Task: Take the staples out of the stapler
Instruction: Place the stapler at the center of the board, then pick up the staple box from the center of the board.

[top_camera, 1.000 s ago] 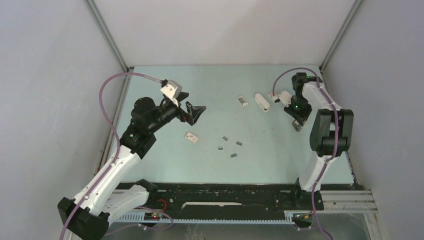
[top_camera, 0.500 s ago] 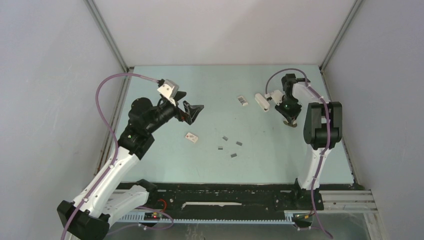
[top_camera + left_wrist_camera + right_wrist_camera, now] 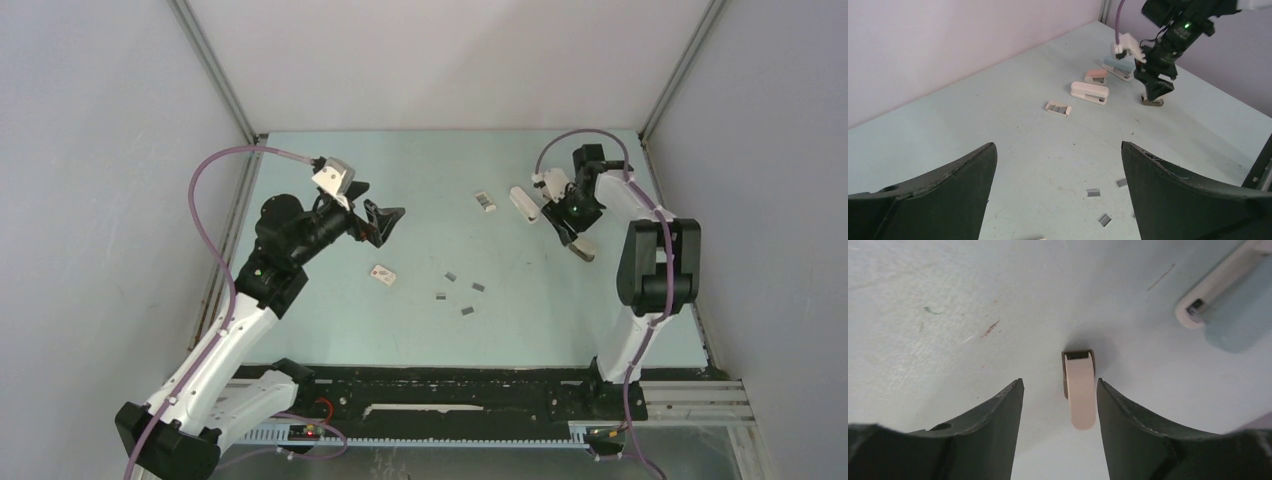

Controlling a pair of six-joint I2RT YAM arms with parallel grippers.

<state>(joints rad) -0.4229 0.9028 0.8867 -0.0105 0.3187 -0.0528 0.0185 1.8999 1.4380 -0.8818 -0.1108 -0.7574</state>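
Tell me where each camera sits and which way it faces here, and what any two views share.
Top external: above and behind the bases, looking down on the table; the left arm and right arm show.
Left wrist: on the left arm, facing across the table toward the right arm; its open left pincer frames the bottom.
Right wrist: looking down; open right pincer straddles a beige stapler.
Shared: left wrist and top views both show the loose staples.
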